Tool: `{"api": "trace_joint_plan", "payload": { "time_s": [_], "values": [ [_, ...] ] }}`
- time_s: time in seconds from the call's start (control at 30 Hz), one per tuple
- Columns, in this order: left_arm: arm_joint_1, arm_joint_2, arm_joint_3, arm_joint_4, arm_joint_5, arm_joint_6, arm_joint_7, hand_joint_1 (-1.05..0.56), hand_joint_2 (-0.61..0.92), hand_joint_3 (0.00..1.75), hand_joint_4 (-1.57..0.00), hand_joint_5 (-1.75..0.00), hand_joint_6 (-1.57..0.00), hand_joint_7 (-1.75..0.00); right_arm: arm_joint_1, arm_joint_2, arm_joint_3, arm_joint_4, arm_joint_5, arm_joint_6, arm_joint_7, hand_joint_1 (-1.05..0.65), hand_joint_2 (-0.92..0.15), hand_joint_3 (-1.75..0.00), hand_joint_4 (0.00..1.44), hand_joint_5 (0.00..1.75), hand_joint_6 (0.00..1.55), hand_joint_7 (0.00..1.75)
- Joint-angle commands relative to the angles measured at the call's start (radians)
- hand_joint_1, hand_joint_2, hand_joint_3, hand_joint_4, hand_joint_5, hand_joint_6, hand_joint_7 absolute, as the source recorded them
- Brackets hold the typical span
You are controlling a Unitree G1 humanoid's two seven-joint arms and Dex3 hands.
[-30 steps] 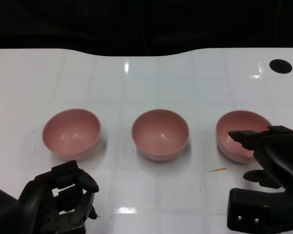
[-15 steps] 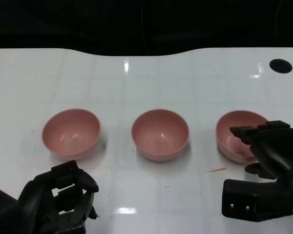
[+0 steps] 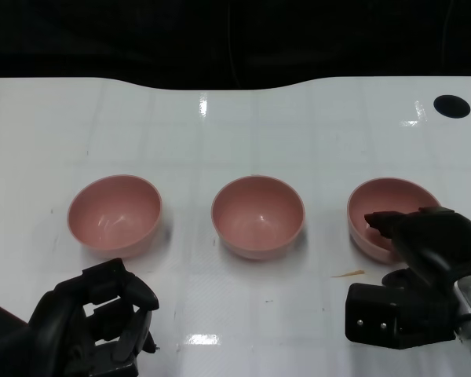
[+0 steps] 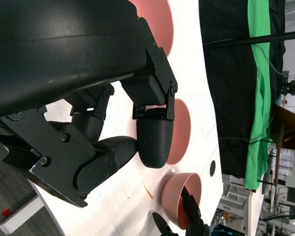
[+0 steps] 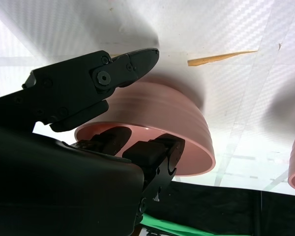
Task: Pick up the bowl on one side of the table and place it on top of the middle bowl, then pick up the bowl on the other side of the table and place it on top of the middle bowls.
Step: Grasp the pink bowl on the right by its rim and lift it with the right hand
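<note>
Three pink bowls stand in a row on the white table: the left bowl (image 3: 115, 214), the middle bowl (image 3: 257, 215) and the right bowl (image 3: 381, 200). My right hand (image 3: 428, 251) is at the right bowl's near rim. In the right wrist view its fingers (image 5: 147, 152) reach inside the right bowl (image 5: 162, 113) and its thumb (image 5: 123, 66) lies along the outer wall. The bowl still rests on the table. My left hand (image 3: 94, 322) sits low at the near left, in front of the left bowl, fingers curled in and holding nothing.
A thin tan sliver (image 3: 348, 274) lies on the table just in front of the right bowl. A dark round hole (image 3: 450, 106) marks the far right of the white table (image 3: 235, 133). Black backdrop lies beyond the far edge.
My right hand has drawn leftward and lower over the right bowl's near rim, its fingers curling down into the bowl. The left hand and all bowls have stayed put.
</note>
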Motion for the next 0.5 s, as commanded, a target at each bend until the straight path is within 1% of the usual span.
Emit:
{"api": "trace_joint_plan", "payload": {
  "time_s": [0.03, 0.17, 0.23, 0.27, 0.3, 0.33, 0.37, 0.43, 0.47, 0.5],
  "values": [
    [0.009, 0.009, 0.005, -0.018, -0.002, 0.005, 0.004, -0.2, 0.44, 1.2, -0.83, -1.58, -0.86, -1.34, -0.019, -0.002, 0.006, 0.024, 0.019, 0.013, -0.002, -0.51, -0.84, -0.01, 0.45, 0.15, 0.46, 0.0],
    [0.011, 0.01, 0.006, -0.021, -0.007, 0.009, 0.0, -0.18, 0.44, 1.19, -0.82, -1.59, -0.85, -1.35, -0.03, -0.001, 0.022, 0.037, 0.022, 0.028, 0.013, -0.48, -0.87, -0.01, 0.45, 0.12, 0.46, 0.0],
    [0.011, 0.011, 0.006, -0.021, -0.006, 0.011, 0.001, -0.18, 0.45, 1.18, -0.82, -1.59, -0.85, -1.35, -0.039, -0.001, 0.031, 0.057, 0.025, 0.024, 0.001, -0.47, -0.88, -0.01, 0.45, 0.11, 0.46, 0.0],
    [0.011, 0.01, 0.007, -0.02, -0.008, 0.009, 0.0, -0.17, 0.45, 1.18, -0.82, -1.59, -0.85, -1.35, -0.046, 0.0, 0.035, 0.074, 0.029, 0.017, -0.012, -0.37, -0.89, -0.01, 0.5, 0.12, 0.5, 0.02],
    [0.012, 0.009, 0.008, -0.02, -0.01, 0.008, -0.001, -0.17, 0.46, 1.17, -0.82, -1.59, -0.85, -1.35, -0.051, 0.002, 0.037, 0.087, 0.031, 0.011, -0.022, -0.32, -0.9, -0.02, 0.53, 0.13, 0.52, 0.03],
    [0.012, 0.009, 0.008, -0.019, -0.009, 0.007, -0.001, -0.16, 0.46, 1.17, -0.82, -1.6, -0.85, -1.35, -0.058, 0.002, 0.042, 0.104, 0.031, 0.004, -0.035, -0.29, -0.9, -0.02, 0.55, 0.13, 0.54, 0.03],
    [0.012, 0.01, 0.008, -0.019, -0.009, 0.007, -0.001, -0.16, 0.46, 1.17, -0.81, -1.6, -0.85, -1.35, -0.063, 0.002, 0.045, 0.114, 0.031, -0.001, -0.043, -0.25, -0.91, -0.02, 0.6, 0.14, 0.57, 0.04],
    [0.012, 0.013, 0.007, -0.017, -0.006, 0.003, -0.003, -0.16, 0.46, 1.16, -0.81, -1.6, -0.85, -1.35, -0.075, 0.002, 0.051, 0.144, 0.03, -0.018, -0.074, -0.23, -0.92, -0.01, 0.63, 0.14, 0.6, 0.05],
    [0.013, 0.014, 0.007, -0.017, -0.006, 0.002, -0.004, -0.16, 0.47, 1.17, -0.81, -1.6, -0.85, -1.35, -0.081, 0.003, 0.053, 0.167, 0.031, -0.034, -0.103, -0.19, -0.92, -0.02, 0.77, 0.17, 0.73, 0.07],
    [0.013, 0.014, 0.007, -0.017, -0.006, 0.002, -0.004, -0.16, 0.46, 1.17, -0.81, -1.6, -0.85, -1.36, -0.088, 0.004, 0.055, 0.188, 0.033, -0.045, -0.124, -0.17, -0.92, -0.03, 0.87, 0.19, 0.81, 0.08]
  ]
}}
